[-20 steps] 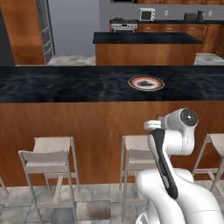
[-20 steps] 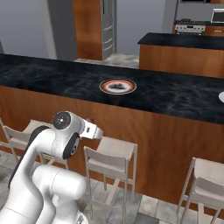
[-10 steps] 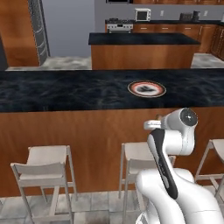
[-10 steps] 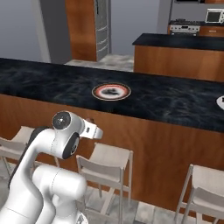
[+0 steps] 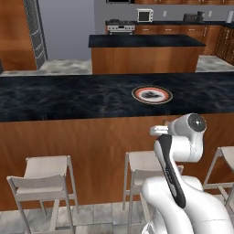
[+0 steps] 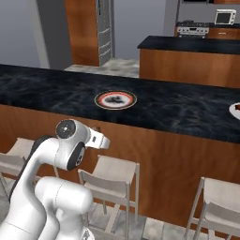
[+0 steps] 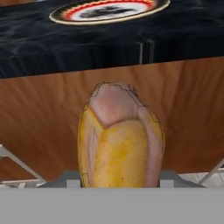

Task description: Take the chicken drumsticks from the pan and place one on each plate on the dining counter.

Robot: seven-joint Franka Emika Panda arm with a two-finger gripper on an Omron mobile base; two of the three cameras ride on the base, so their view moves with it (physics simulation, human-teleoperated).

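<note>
**Drumstick Held Short of the Dining Counter**

Where the hand view looks along the gripper (image 7: 120,179), the golden-orange chicken drumstick (image 7: 120,144) stands at lower centre of the frame, its long axis running bottom to top. Its pinkish, paler end points up toward the counter edge; its broad yellow body sits low, between the two grey finger tips (image 7: 70,178) that show at either side of it. The jaws are partly apart and clamped on the drumstick.

The dining counter (image 5: 68,98) spans the middle of the left base view, black marbled top above a reddish-brown wood front. One plate (image 5: 152,95) lies flat on it, right of centre, with a dark smear at its middle. In the right base view the same plate (image 6: 116,100) sits at centre, and a second pale plate (image 6: 235,110) is cut off by the right edge.

The white arm (image 5: 178,146) rises at lower right of the left base view, its wrist held in front of the wood panel, below the counter top. Pale stools (image 5: 45,176) stand along the counter front.
</note>
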